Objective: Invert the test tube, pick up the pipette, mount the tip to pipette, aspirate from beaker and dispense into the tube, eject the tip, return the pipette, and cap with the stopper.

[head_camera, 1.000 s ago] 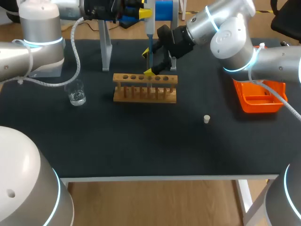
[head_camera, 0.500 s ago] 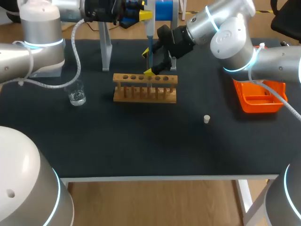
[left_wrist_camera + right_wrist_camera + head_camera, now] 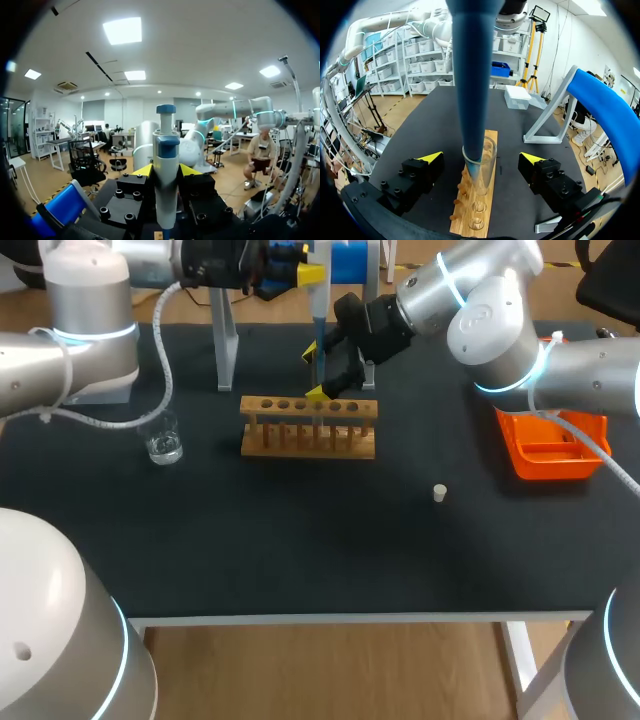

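Table | tip inside tube (racked) | left gripper clamps pipette | right gripper spread

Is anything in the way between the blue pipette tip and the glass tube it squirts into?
No, nothing visible blocks it. The blue tip of the pipette already reaches the open mouth of the tube in the wooden rack. The right gripper stands open on both sides, not touching.

The blue pipette is hanging upright, its tip dipping into the upright glass test tube. The white stopper is lying well apart.
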Robot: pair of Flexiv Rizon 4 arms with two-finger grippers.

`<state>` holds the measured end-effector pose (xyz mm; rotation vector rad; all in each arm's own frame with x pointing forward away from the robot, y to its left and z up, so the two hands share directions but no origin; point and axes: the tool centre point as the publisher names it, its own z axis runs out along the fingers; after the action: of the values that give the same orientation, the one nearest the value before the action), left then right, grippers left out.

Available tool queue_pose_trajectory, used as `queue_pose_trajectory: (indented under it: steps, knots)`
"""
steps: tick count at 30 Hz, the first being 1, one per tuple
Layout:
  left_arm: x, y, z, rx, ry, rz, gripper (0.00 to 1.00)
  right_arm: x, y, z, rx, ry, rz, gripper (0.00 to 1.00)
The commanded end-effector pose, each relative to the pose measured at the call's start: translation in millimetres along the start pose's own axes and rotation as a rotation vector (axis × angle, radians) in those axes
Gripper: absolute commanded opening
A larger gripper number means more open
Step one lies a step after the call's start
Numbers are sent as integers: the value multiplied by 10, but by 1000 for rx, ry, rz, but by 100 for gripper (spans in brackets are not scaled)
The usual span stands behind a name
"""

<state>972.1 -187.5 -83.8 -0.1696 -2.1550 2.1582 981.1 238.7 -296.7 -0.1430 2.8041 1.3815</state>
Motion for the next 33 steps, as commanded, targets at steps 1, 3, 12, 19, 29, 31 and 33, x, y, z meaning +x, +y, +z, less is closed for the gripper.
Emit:
queue_pose_trajectory:
  steps: [1, 3, 12, 19, 29, 31, 33]
  knots:
    - [-21, 16, 4, 1, 1, -1, 0, 3, 6, -9, 4, 1, 1, 100]
    - [-22, 18, 4, 2, -1, -2, 0, 3, 6, -9, 4, 1, 1, 100]
    - [-37, 21, -1, 2, -1, -3, 0, 3, 6, -9, 4, 1, 1, 100]
    - [-40, 19, -5, 2, -4, -1, 0, 3, 6, -9, 4, 1, 1, 100]
    - [-39, 14, -6, 1, -3, -4, 0, 3, 6, -9, 4, 1, 1, 100]
    - [-39, 14, -6, 1, -3, -4, 0, 3, 6, -9, 4, 1, 1, 100]
    - [-39, 14, -6, 1, -3, -4, 0, 3, 6, -9, 4, 1, 1, 100]
